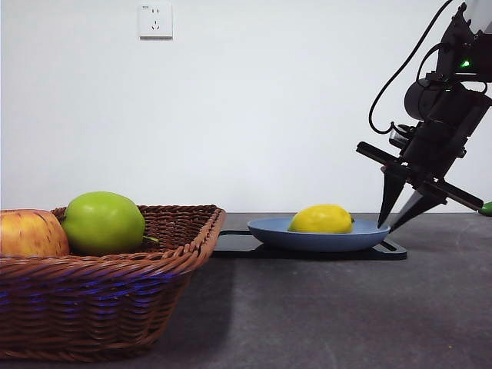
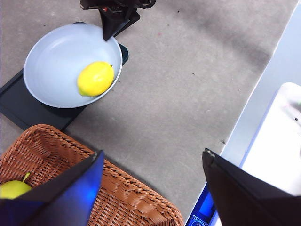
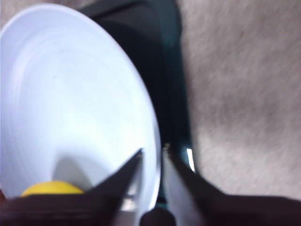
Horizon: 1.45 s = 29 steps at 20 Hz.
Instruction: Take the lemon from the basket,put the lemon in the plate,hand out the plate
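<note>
The yellow lemon [image 1: 321,219] [image 2: 95,78] [image 3: 51,188] lies in the light blue plate [image 1: 269,229] [image 2: 51,56] [image 3: 70,94], which rests on a black tray [image 1: 238,244]. My right gripper [image 1: 388,226] [image 3: 153,155] is down at the plate's right rim. It is open by a narrow gap, with one jaw inside the rim and one outside. High over the wicker basket [image 1: 115,292] [image 2: 131,197], my left gripper [image 2: 150,188] is wide open and holds nothing. It does not show in the front view.
A green apple [image 1: 104,223] [image 2: 11,188] and a red-yellow apple [image 1: 31,233] sit in the basket. The tray [image 2: 19,106] reaches past the plate toward the basket. A small green object [image 1: 486,208] shows at the far right edge. A white surface [image 2: 277,141] borders the table.
</note>
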Tool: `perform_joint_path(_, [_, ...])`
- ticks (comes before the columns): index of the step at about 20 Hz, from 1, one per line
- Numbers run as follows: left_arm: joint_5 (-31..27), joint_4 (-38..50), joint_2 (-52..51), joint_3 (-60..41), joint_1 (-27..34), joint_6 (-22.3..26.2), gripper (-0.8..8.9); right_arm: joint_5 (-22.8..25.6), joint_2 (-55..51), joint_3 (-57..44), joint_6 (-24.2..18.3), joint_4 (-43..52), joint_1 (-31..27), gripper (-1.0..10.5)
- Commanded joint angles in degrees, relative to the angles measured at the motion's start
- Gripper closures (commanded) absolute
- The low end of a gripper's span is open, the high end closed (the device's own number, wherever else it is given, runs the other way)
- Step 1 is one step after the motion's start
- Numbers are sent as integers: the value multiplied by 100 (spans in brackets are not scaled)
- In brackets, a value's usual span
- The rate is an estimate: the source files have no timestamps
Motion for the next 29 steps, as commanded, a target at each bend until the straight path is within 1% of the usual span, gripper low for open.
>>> perform_joint_path(1, [-11,37,55,111,-52,-20,451,140,81,146,-70,55,-13,741])
perform_joint_path(2, [-15,37,55,111,-52,-17,451,133,74,146,-74,55,-28,730])
perform_joint_path(5, [-33,116,55,111,-52,-11,451,94,-162,146,-297,-173,-103,726])
perform_joint_path(8, [-90,365,81,111,-33,57,452,61,-772,146,-748,-756,-127,728])
perform_joint_path(9, [-192,435,96,111,9,142,452,-68,-1032,146,-933,-984,-122,733])
perform_joint_path(10, [-302,505,138,111,68,254,457,-210,-1309,146,-1064,-1211,-83,762])
perform_joint_path(11, [-363,533,160,111,149,352,490,-289,-1596,146,-1196,-1421,-4,805])
perform_joint_path(12, [-387,575,214,111,247,444,543,-348,-1891,146,-1355,-1609,74,845])
perform_joint_path(15, [-448,553,278,109,595,756,775,-304,-2776,146,-1700,-1895,479,933])
perform_joint_path(16, [-448,555,278,109,754,841,812,-229,-3073,144,-1729,-1910,682,945])
perform_joint_path(17, [-446,542,278,109,916,916,807,37,-3362,144,-1722,-1910,905,945])
perform_joint_path(18, [-446,487,278,109,1091,916,807,527,-3646,138,-1716,-1921,1134,945])
perform_joint_path(20, [-422,293,275,105,1530,916,807,1725,-4190,79,-1646,-1897,1663,945])
perform_joint_path(21, [-326,181,249,101,1770,918,807,2297,-4474,-4,-1582,-1825,1967,945])
perform_joint_path(23, [70,247,92,-28,2131,914,807,3021,-5040,-341,-1499,-1469,2428,945])
perform_joint_path(24, [170,400,-52,-179,2238,911,807,3259,-5313,-564,-1453,-1255,2590,945])
perform_joint_path(26, [162,994,-557,-776,2369,870,807,3696,-5967,-1270,-1416,-549,2876,945])
perform_joint_path(27, [162,1405,-901,-1217,2402,861,807,3840,-6343,-1775,-1416,-44,2997,945])
perform_joint_path(29, [155,2133,-1547,-2046,2459,785,807,3919,-6953,-2673,-1419,737,3123,944])
